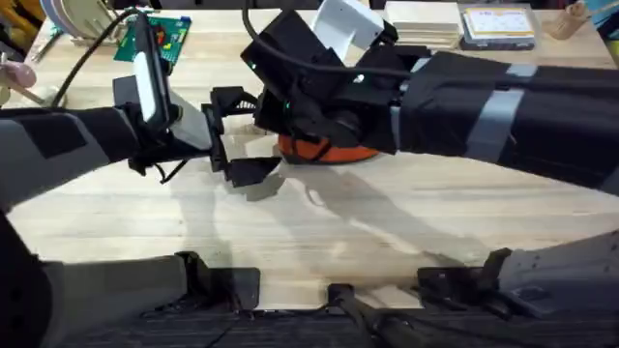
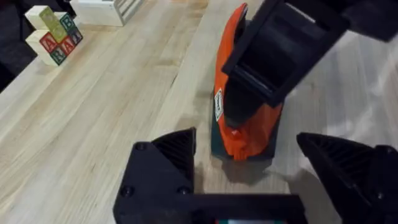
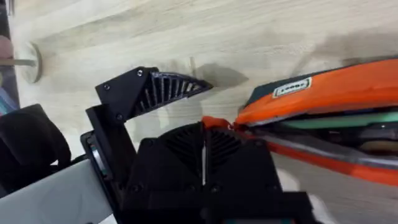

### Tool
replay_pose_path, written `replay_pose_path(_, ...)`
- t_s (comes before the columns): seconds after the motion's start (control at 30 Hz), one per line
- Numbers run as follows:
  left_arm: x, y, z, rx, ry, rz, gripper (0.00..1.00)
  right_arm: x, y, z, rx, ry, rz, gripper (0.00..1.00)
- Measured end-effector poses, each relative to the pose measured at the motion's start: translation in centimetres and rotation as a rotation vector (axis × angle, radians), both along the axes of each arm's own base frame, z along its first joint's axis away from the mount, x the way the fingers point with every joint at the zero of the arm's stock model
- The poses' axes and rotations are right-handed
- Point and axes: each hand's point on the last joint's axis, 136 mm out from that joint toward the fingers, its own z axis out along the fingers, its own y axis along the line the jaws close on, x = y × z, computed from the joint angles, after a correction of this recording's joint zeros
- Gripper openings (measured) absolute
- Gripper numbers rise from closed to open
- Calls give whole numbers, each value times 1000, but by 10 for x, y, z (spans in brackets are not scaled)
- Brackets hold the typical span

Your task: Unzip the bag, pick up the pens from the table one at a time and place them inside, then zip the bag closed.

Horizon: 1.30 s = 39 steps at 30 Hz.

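bag [image 2: 244, 118] stands on its base on the table [image 2: 93, 124], long axis running straight away from the open, empty left gripper [image 2: 249, 171] just short of its near end, while the right gripper [image 3: 204, 149], nearer, is pinched shut on the orange tab at that end.

The overhead camera looks down and forward from above the arm bases, across the table [image 1: 406, 222]. Each wrist camera sits close above the wood, looking past its own fingers. All three share the orange bag [image 1: 329, 152] [image 2: 249, 130] [image 3: 336, 93] at mid-table.
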Motion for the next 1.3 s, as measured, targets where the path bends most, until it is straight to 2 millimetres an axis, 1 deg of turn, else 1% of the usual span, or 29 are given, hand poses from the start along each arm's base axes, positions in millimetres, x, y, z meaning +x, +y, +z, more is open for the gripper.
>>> replay_pose_path(0.07,2,-5,-2,9,16,-6,999,0,0,0,-2,-1,2,30)
replay_pose_path(0.2,6,-6,-7,14,45,3,999,0,0,0,-2,-2,3,30)
replay_pose_path(0.43,13,-8,-28,-56,90,-11,999,0,0,0,-4,-3,5,30)
replay_pose_path(0.53,13,-10,-30,-100,96,-23,999,0,0,0,-4,-3,5,30)
replay_pose_path(0.63,13,-11,-27,-133,90,-34,995,0,0,0,-4,-3,6,30)
replay_pose_path(0.8,10,-16,-20,-174,91,-55,923,0,0,0,-6,-5,8,30)
replay_pose_path(1.0,9,-22,-19,-175,91,-75,776,0,0,0,-6,-5,9,30)
replay_pose_path(1.03,9,-22,-19,-175,95,-75,764,0,0,0,-6,-5,9,30)
replay_pose_path(1.07,9,-22,-20,-174,101,-73,737,0,0,0,-6,-5,8,30)
replay_pose_path(1.1,9,-22,-20,-175,110,-70,669,0,0,0,-6,-5,9,30)
replay_pose_path(1.13,9,-22,-20,-174,112,-69,553,0,0,0,-6,-5,8,30)
replay_pose_path(1.17,10,-22,-21,-173,114,-68,387,0,0,0,-6,-5,8,30)
replay_pose_path(1.23,10,-22,-22,-168,117,-65,98,0,0,0,-6,-4,9,30)
replay_pose_path(1.27,10,-22,-22,-167,118,-66,61,0,-1,0,-9,-4,8,30)
replay_pose_path(1.3,10,-22,-22,-166,121,-65,51,0,-1,-1,-10,-4,10,30)
